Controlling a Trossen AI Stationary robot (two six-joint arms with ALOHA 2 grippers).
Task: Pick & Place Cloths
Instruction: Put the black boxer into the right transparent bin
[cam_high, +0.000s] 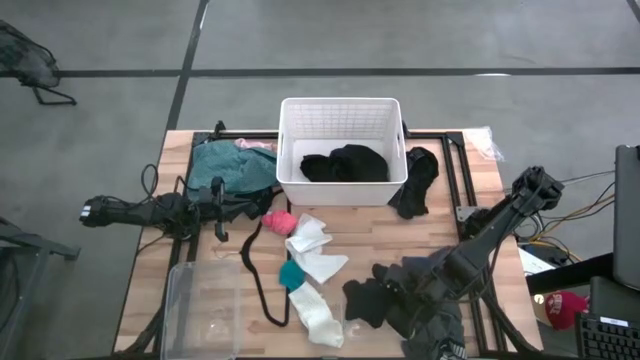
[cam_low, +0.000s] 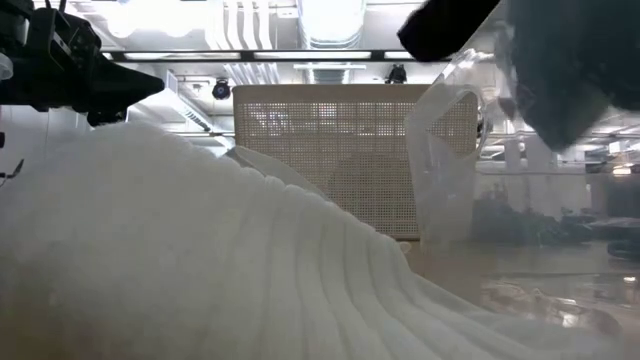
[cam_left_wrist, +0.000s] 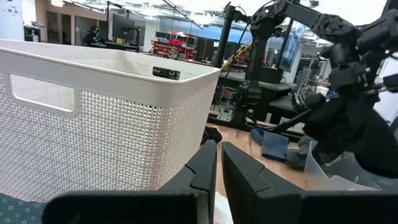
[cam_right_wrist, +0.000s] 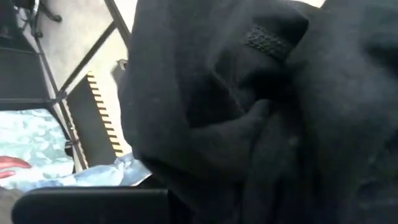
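Note:
The white slotted basket (cam_high: 340, 125) stands at the table's far middle with a black cloth (cam_high: 345, 163) inside. Left of it lies a teal garment (cam_high: 228, 165). A pink piece (cam_high: 278, 220), white socks (cam_high: 316, 245) and a teal bit (cam_high: 290, 274) lie in the middle. Another black piece (cam_high: 415, 180) lies right of the basket. My right gripper (cam_high: 408, 290) is at the near right, buried in a dark grey cloth (cam_left_wrist: 348, 134). More dark cloth (cam_high: 365, 300) lies on the table beside it. My left gripper (cam_left_wrist: 219, 171) waits shut, level, beside the basket. My right gripper is shut on the dark grey cloth, slanting down from the table's right side. Bunched folds (cam_right_wrist: 249, 118) fill its wrist view and hide the fingers, so the part held cannot be told. The cloth (cam_low: 570, 70) hangs in a bundle below the gripper, above the table.
A clear plastic container (cam_high: 205, 310) sits at the near left, a thin black cord loop (cam_high: 255, 275) beside it. A white sock (cam_low: 250, 280) lies right in front of the low camera. A black frame (cam_high: 455, 175) runs along the table's right side.

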